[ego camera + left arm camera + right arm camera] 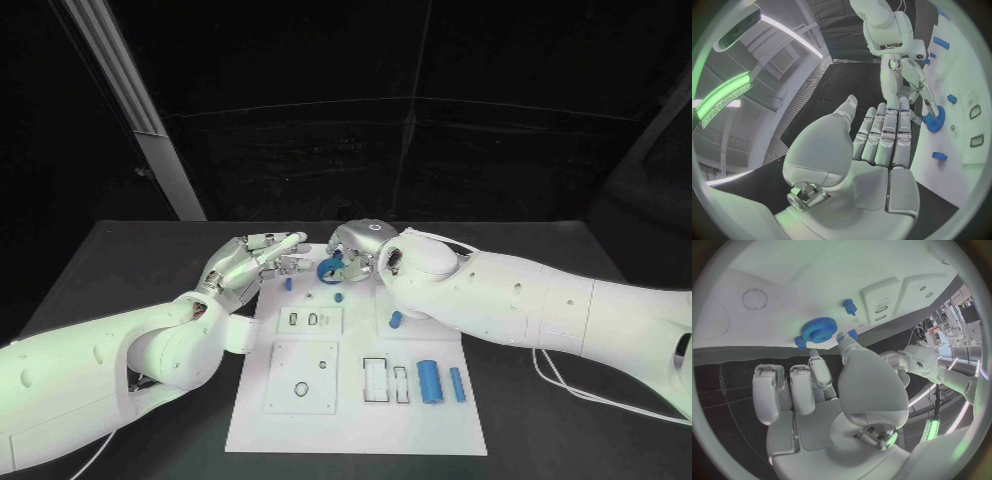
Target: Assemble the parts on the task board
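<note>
- Right hand [351,256] at far end of task board [361,420], fingertips at blue gear [819,330].
- Left hand [253,260] beside it, fingers straight, parted, holding nothing.
- Two blue cylinders [428,378] lie near board's right edge.

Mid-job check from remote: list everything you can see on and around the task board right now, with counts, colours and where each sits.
Table: one, black, under everything.
Task board: one, white, in the middle of the table.
Gear: one, blue, at the board's far end, at the right hand's fingertips; a grip cannot be told.
Cylinders: two, blue, lying side by side near the board's right edge.
Small parts: several, blue, scattered over the board's far half, one beside the right arm.
Recessed plates: several, white, with slots and holes, mid-board.
Cable: one, white, on the table under the right arm.
Left hand: silver, fingers extended, holding nothing, at the board's far left corner.
Right hand: silver, over the board's far end.
</note>
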